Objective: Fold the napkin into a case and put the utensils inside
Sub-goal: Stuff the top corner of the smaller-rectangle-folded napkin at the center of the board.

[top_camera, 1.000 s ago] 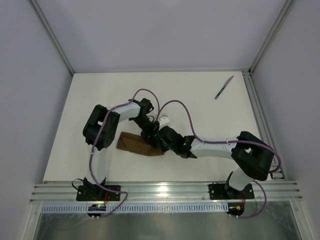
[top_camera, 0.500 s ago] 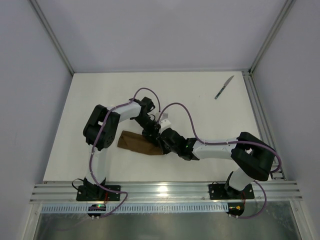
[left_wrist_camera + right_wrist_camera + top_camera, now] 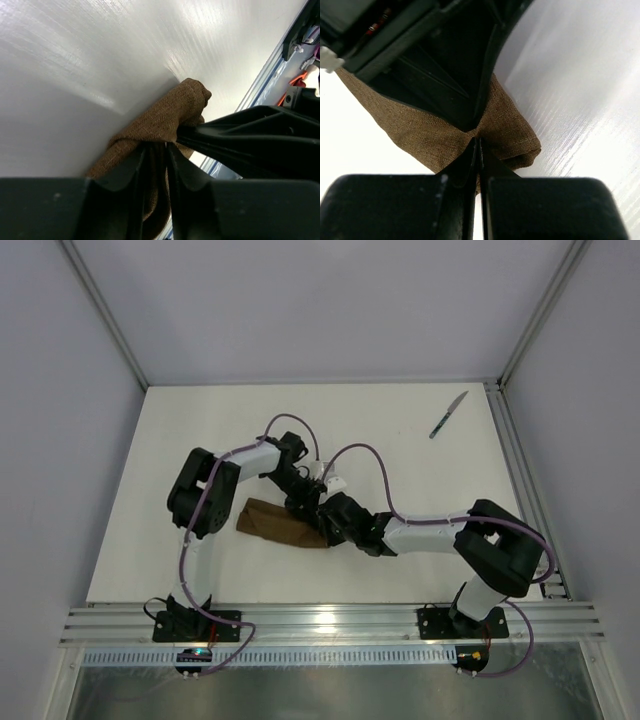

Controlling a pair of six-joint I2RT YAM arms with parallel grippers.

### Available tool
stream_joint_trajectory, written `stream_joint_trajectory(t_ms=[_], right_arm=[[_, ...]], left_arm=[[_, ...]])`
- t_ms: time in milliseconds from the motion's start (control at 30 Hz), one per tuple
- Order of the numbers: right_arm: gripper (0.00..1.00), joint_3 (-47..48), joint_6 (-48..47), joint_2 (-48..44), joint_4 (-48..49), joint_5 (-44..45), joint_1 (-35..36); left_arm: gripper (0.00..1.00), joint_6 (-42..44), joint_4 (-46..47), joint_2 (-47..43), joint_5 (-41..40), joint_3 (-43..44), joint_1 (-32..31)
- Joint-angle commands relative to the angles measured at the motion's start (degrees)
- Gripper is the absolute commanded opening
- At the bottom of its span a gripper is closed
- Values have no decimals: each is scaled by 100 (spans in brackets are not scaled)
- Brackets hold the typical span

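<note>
White table (image 3: pixel 400 430): folded brown case (image 3: pixel 265 522) lying near the centre, its right end pinched by the right gripper (image 3: pixel 478 144), the left gripper's jaws slightly open around the cloth; knife (image 3: pixel 449 414) well apart, at the far right corner.

Bright, even light; glare on the table (image 3: pixel 150 30), near fingers (image 3: pixel 395 205) blurred.

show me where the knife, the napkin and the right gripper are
knife (image 3: pixel 449 414), top external view, at mid-length where the blade meets the handle
napkin (image 3: pixel 268 522), top external view, on the bare left half of the folded cloth
right gripper (image 3: pixel 479 146), right wrist view, between its fingertips, which pinch the napkin
</note>
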Motion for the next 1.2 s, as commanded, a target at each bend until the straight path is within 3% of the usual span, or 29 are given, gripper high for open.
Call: stream_joint_trajectory(t_ms=[0,300,567,733,1167], right_arm=[[4,-62,415,184,-263,-191,-85],[4,-88,494,184,-237,-191,-173],[4,96,372,132,-342,-226,-191],[4,193,170,61,-368,-227,-191],[4,237,-165,-387,-351,-446,-243]], left_arm=[[25,308,43,-424,54,163,104],[32,1179,-968,-609,-183,190,122],[31,1382,-1032,-337,-306,-65,78],[1,1004,-539,-345,-298,-13,78],[0,327,165,-135,-358,198,69]])
